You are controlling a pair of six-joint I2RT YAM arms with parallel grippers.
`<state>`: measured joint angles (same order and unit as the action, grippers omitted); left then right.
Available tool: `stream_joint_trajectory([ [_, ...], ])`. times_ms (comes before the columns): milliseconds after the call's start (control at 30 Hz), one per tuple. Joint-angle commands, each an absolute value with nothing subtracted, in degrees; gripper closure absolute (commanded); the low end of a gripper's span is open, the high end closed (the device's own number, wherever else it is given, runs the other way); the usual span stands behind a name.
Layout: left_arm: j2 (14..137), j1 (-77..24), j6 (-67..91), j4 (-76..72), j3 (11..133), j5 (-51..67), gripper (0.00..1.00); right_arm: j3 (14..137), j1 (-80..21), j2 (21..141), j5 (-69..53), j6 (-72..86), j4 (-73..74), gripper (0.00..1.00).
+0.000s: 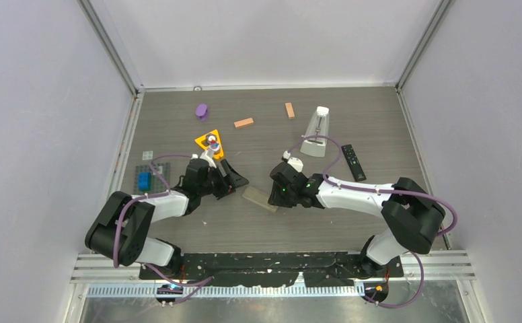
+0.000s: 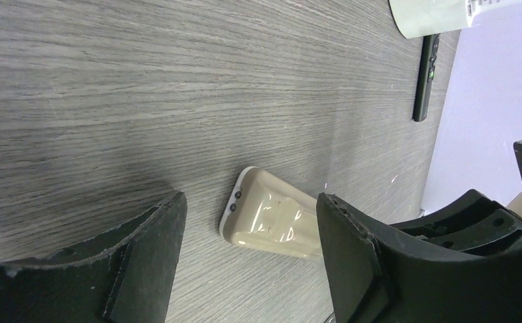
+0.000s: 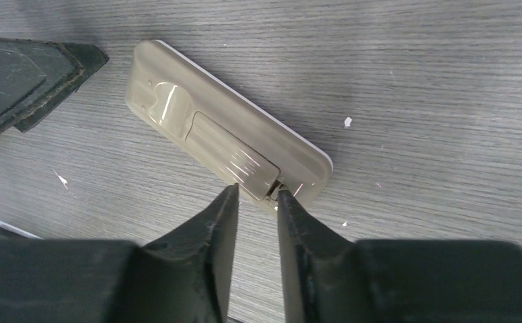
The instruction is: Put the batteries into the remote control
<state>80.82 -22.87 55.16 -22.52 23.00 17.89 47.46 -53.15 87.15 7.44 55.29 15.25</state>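
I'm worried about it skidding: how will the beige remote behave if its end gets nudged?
The beige remote looks like a rigid plastic shell, so it probably won't flex. It lies flat on the table, glossy back up, so a nudge at one end would likely slide or pivot it, not tip it.

Two remotes (image 1: 259, 199) (image 1: 353, 161), two orange blocks (image 1: 243, 122) (image 1: 289, 110), one purple piece (image 1: 202, 110)
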Motion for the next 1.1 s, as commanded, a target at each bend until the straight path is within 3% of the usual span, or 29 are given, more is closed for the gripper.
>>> stream_joint_trajectory([
  [0,82.43,-23.29,54.67,-20.98,21.58,18.08,0.28,50.99,-53.44,87.95,9.12,54.63,14.53,0.74],
  [133,82.61,-23.3,54.8,-21.31,21.56,18.22,0.28,51.64,-53.48,89.17,8.91,54.2,14.8,0.81],
  [533,82.26,-23.3,54.84,-21.18,21.43,18.12,0.29,52.47,-53.55,90.49,8.83,52.85,15.49,0.82],
  [833,81.62,-23.34,54.79,-21.27,21.45,17.78,0.29,54.71,-53.61,95.18,9.79,50.09,19.6,0.91],
  [1067,76.2,-23.3,53.72,-16.56,22.02,14.39,0.29,58.36,-53.65,94.2,11.8,45.24,22.22,0.88],
])
